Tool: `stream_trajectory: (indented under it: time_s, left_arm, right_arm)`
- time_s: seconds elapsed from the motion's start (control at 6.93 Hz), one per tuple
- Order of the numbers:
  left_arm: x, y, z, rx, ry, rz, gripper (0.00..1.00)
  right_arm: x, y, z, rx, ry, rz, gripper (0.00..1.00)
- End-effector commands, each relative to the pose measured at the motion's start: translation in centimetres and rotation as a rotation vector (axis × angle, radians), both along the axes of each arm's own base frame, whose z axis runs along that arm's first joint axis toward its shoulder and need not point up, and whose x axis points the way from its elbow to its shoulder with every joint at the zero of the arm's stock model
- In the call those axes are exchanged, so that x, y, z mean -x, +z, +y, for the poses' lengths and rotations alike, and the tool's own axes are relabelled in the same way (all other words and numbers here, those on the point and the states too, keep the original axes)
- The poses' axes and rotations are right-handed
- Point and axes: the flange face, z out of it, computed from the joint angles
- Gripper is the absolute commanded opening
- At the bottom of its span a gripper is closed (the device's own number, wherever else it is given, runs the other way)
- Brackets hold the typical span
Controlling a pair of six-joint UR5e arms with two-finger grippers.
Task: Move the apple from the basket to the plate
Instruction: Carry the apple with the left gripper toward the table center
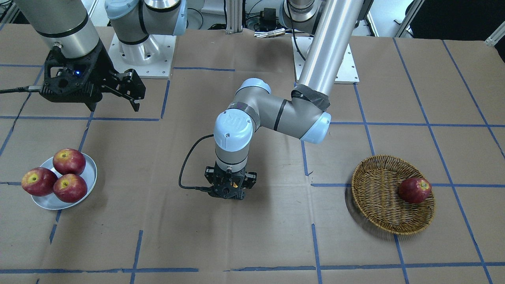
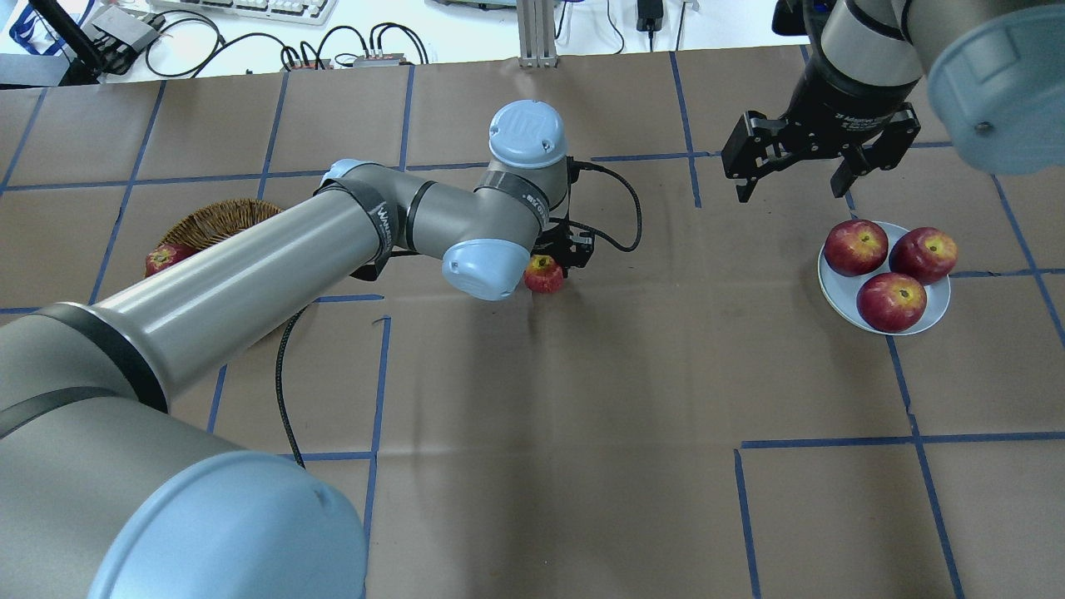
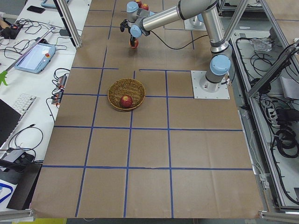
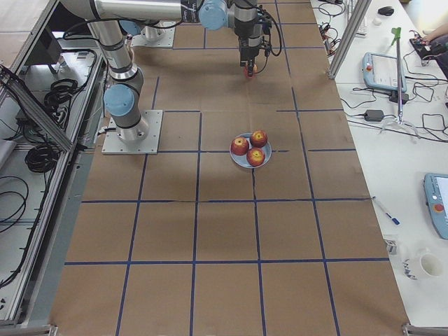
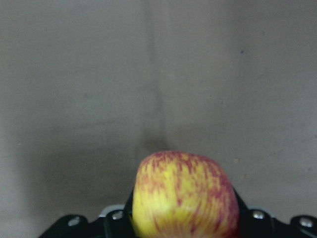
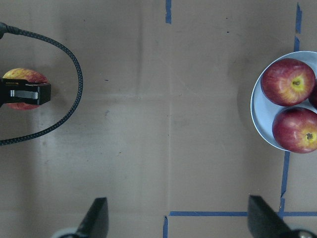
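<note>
My left gripper (image 2: 552, 264) is opening around the apple (image 2: 542, 277), pale red streaked with yellow, low over the middle of the table. The apple fills the bottom of the left wrist view (image 5: 184, 196) and shows in the right wrist view (image 6: 24, 75). The wicker basket (image 1: 378, 205) sits at the robot's left, apart from the gripper. The silvery plate (image 2: 835, 288) lies at the robot's right. My right gripper (image 2: 790, 179) is open and empty, above the table just beyond the plate.
One dark red apple (image 1: 414, 190) lies in the basket. Three dark red apples (image 2: 890, 300) fill most of the plate. The left arm's black cable (image 1: 185, 169) loops beside its wrist. Brown paper with blue tape lines covers the table.
</note>
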Motion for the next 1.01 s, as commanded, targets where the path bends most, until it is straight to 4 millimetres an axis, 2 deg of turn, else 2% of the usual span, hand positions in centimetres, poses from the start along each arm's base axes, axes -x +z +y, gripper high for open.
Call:
stream_trajectory:
  time_s: [0.0,0.29,0.43,0.58,0.87]
  left_arm:
    - [0.1,0.0,0.0,0.001,-0.002,0.0,0.99]
    - [-0.1,2.9,0.1,0.026,0.0,0.016,0.99]
    - [-0.8,5.8,0.5,0.027,-0.003,0.014,0.99]
    - [-2.5,10.0,1.4,0.014,-0.005,0.006,0.99]
    - [-9.4,17.7,3.0,-0.041,-0.076,-0.022,0.99]
  right_arm:
    - [0.0,-0.1,0.0,-0.001,0.0,0.0,1.0]
    - [-0.1,0.0,0.1,0.0,0.001,0.0,1.0]
    - [0.0,-0.1,0.0,-0.001,0.0,0.0,1.0]
    - [-0.1,-0.1,0.0,-0.001,0.001,-0.001,1.0]
    - [-0.2,-0.2,0.1,-0.003,0.004,0.0,1.0]
